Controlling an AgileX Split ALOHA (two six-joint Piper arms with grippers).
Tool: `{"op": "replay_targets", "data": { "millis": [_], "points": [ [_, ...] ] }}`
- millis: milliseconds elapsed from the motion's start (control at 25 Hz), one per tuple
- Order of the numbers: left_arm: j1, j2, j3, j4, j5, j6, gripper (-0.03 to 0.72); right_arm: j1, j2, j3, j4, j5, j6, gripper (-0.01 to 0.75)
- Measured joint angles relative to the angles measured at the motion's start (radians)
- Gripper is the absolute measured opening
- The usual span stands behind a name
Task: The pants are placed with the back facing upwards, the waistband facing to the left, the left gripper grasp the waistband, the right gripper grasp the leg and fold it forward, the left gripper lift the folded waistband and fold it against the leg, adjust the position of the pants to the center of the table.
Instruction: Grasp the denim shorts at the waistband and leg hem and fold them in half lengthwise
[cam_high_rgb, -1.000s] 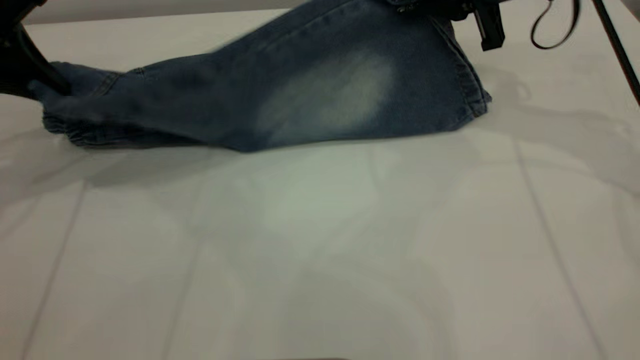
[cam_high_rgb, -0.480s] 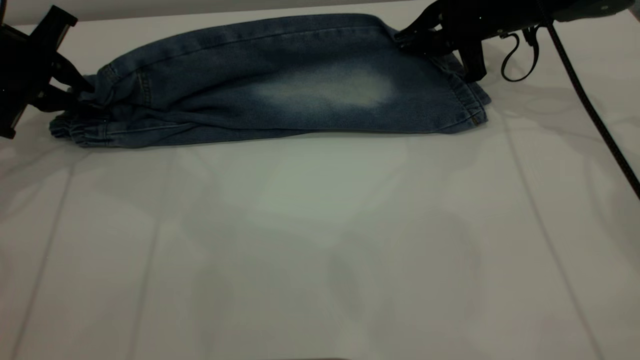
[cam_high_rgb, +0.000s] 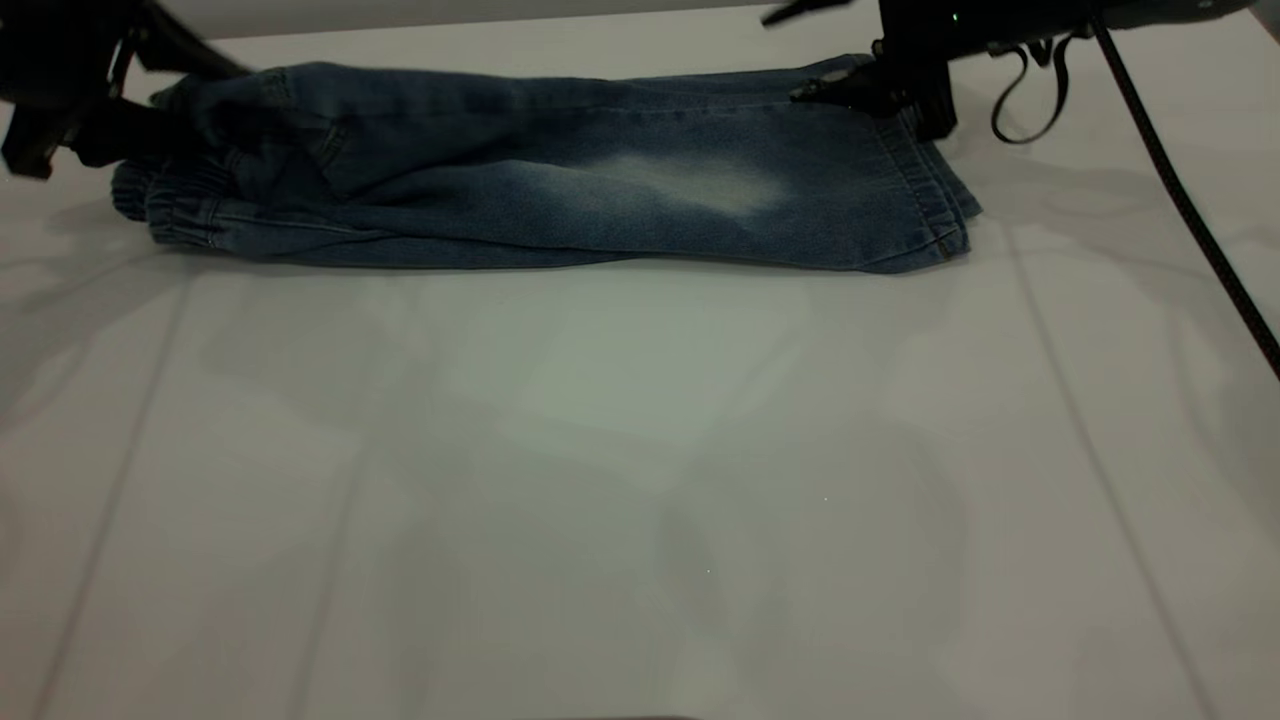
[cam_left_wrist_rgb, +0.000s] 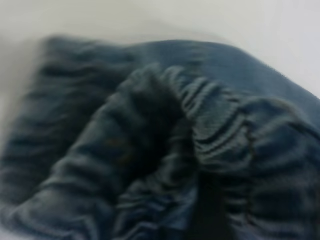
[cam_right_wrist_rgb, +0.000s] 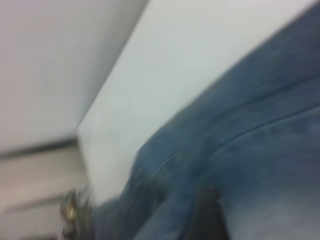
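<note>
The pants (cam_high_rgb: 560, 210) lie folded lengthwise on the far part of the table (cam_high_rgb: 640, 450). The leg (cam_high_rgb: 700, 185) with its faded oval is on top. The gathered waistband (cam_high_rgb: 175, 215) is at the left end and fills the left wrist view (cam_left_wrist_rgb: 215, 125). My left gripper (cam_high_rgb: 215, 103) stands open at that end, one finger above the upper denim layer and one beside it. My right gripper (cam_high_rgb: 780, 57) is open at the leg hem. Its lower finger (cam_high_rgb: 830, 93) touches the cloth and its upper finger is raised clear. The right wrist view shows one dark finger (cam_right_wrist_rgb: 206, 215) against denim.
The table's far edge runs just behind the pants (cam_right_wrist_rgb: 190, 70). A black cable (cam_high_rgb: 1180, 200) hangs from the right arm down the right side. Bare tabletop stretches from the pants to the near edge.
The lifted leg came down flat onto the other half. Both grippers went from shut on the denim to open. The waistband end shifted slightly right and toward the far edge.
</note>
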Motion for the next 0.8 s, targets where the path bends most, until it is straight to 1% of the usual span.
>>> {"op": "replay_targets", "data": {
  "millis": [40,120,200,320,480,600,680,800],
  "points": [
    [0.0,0.0,-0.005,0.004,0.016,0.032,0.54,0.0,0.0,-0.01,-0.001,0.034,-0.031,0.473],
    [0.0,-0.004,-0.014,0.034,0.032,0.091,0.597,-0.006,0.0,-0.037,-0.001,0.109,-0.082,0.521],
    [0.0,-0.016,-0.015,0.077,0.034,0.126,0.62,-0.01,0.0,-0.06,-0.004,0.166,-0.103,0.544],
    [0.0,-0.048,-0.015,0.114,0.012,0.149,0.62,-0.012,0.0,-0.085,-0.006,0.209,-0.111,0.552],
    [0.0,-0.07,-0.017,0.116,-0.044,0.161,0.602,-0.012,0.0,-0.091,-0.011,0.22,-0.111,0.552],
    [0.0,-0.07,-0.018,0.171,-0.047,0.155,0.594,-0.012,0.0,-0.091,-0.02,0.226,-0.111,0.552],
    [0.0,-0.07,-0.019,0.25,-0.044,0.089,0.593,-0.012,0.0,-0.091,-0.024,0.231,-0.112,0.552],
    [0.0,-0.07,-0.019,0.425,-0.062,-0.066,0.593,-0.012,0.0,-0.091,-0.029,0.232,-0.112,0.552]
  ]
}}
